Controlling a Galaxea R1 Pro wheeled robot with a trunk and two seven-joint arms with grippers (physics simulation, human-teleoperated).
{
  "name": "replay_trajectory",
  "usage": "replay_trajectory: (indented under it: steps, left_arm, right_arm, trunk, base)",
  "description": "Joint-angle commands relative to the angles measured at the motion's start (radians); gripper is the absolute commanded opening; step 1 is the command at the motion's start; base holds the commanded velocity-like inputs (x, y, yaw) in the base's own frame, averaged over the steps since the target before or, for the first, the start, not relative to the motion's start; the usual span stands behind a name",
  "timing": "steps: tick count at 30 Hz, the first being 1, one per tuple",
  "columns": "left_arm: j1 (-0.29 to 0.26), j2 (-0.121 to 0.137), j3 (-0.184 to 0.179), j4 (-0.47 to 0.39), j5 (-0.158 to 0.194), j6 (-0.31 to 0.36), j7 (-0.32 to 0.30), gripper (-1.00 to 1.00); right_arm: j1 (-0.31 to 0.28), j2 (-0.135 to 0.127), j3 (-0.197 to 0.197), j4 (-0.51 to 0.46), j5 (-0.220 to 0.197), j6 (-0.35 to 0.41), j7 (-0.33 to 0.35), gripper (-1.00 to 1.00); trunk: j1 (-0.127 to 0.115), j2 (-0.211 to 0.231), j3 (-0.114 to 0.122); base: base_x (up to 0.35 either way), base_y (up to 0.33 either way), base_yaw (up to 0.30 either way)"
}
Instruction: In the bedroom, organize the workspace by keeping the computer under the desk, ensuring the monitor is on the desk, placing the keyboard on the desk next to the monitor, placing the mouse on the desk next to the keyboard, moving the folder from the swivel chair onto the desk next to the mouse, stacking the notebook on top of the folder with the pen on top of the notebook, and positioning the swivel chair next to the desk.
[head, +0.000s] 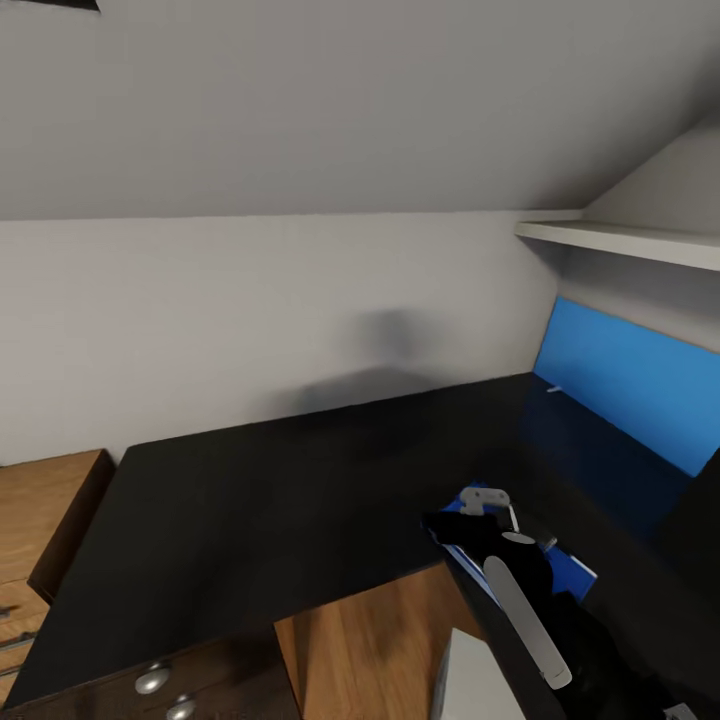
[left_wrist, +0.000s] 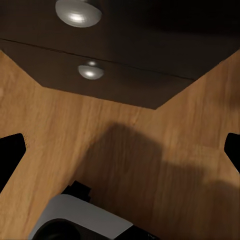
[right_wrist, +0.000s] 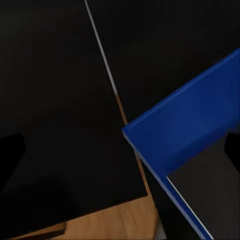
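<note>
A blue folder (head: 574, 574) lies on the black desk (head: 300, 500) near its right front edge, partly under my right arm. My right gripper (head: 472, 516) hovers over the folder's near corner. In the right wrist view the folder (right_wrist: 185, 125) sits between widely spread fingers (right_wrist: 10, 150), the gripper (right_wrist: 122, 145) being open and apart from it. A dark rectangle covers part of the folder. My left gripper (left_wrist: 122, 150) hangs open over the wooden floor (left_wrist: 150, 150) in front of the desk's drawers. Monitor, keyboard, mouse, computer and chair are out of view.
A blue panel (head: 630, 385) stands against the right wall under a white shelf (head: 620, 240). A wooden cabinet (head: 40, 520) adjoins the desk's left end. Dark drawer fronts carry silver knobs (left_wrist: 78, 11). A white object (head: 470, 680) stands on the floor below the desk edge.
</note>
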Motion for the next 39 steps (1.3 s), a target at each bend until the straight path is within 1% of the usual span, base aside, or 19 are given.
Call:
replay_trajectory:
  steps: [1, 8, 24, 39]
  left_arm:
    - [-0.001, 0.001, -0.003, -0.002, 0.010, -0.007, 0.003, 1.00]
    - [-0.001, 0.001, -0.003, -0.002, 0.010, -0.007, 0.003, 1.00]
    - [-0.001, 0.001, -0.005, -0.002, 0.010, -0.007, 0.004, 1.00]
    - [-0.001, 0.001, -0.005, -0.002, 0.010, -0.007, 0.003, 1.00]
  right_arm:
    - [-0.001, -0.001, 0.002, -0.001, -0.010, 0.002, -0.010, 1.00]
    - [-0.001, -0.002, 0.002, -0.003, -0.010, 0.001, -0.010, 1.00]
    - [-0.001, -0.002, 0.001, -0.006, -0.010, 0.003, -0.012, 1.00]
    - [0.000, -0.002, 0.002, -0.003, -0.005, 0.001, -0.011, 1.00]
  trunk:
    - [0.000, -0.001, -0.002]
    - [0.000, -0.001, -0.008]
    - [0.000, -0.001, -0.009]
    - [0.000, -0.001, -0.009]
  base:
    - [0.000, 0.000, 0.171]
    - [0.000, 0.000, 0.121]
    - [0.000, 0.000, 0.013]
    - [-0.006, 0.000, 0.249]
